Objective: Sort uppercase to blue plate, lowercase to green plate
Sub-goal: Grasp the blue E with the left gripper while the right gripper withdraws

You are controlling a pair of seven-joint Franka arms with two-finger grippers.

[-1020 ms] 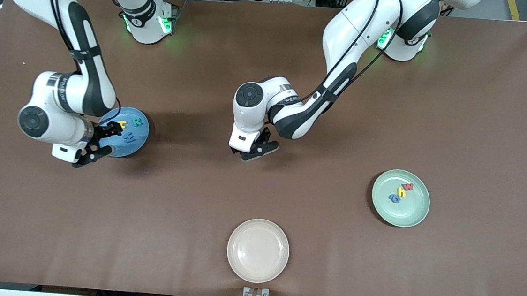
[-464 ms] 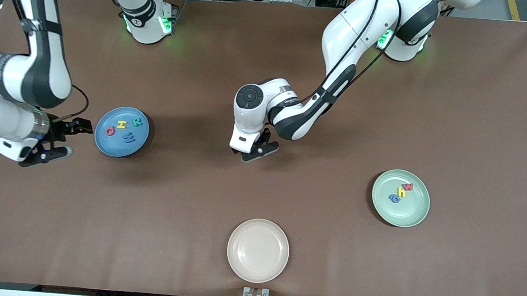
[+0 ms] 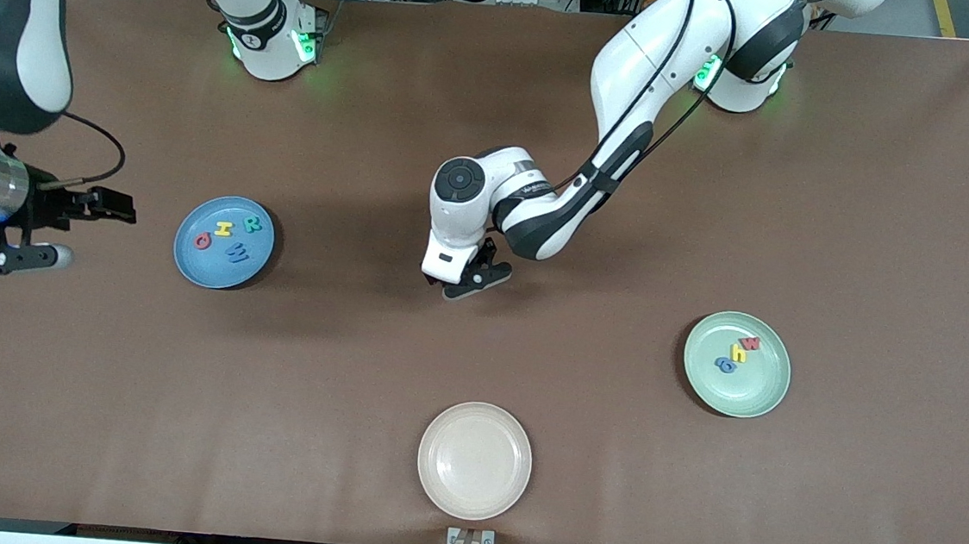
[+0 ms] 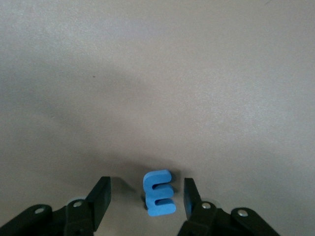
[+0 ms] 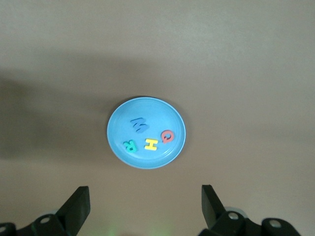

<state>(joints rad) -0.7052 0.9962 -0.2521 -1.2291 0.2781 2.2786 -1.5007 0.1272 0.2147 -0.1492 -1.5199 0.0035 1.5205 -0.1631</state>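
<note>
The blue plate holds the uppercase letters: red Q, yellow H, teal R and blue W. My right gripper is open and empty, up in the air beside the plate toward the right arm's end. The plate also shows in the right wrist view. My left gripper is low at the table's middle, open, with the small blue m lying between its fingers. The green plate holds the blue a-like letter, yellow h and red w.
A cream plate without letters sits near the table's front edge at the middle. The brown table is bare between the plates except for the small blue m.
My right gripper has drawn away from over the blue plate toward the right arm's end of the table, and the red Q now shows on the plate. The left gripper has hardly moved.
</note>
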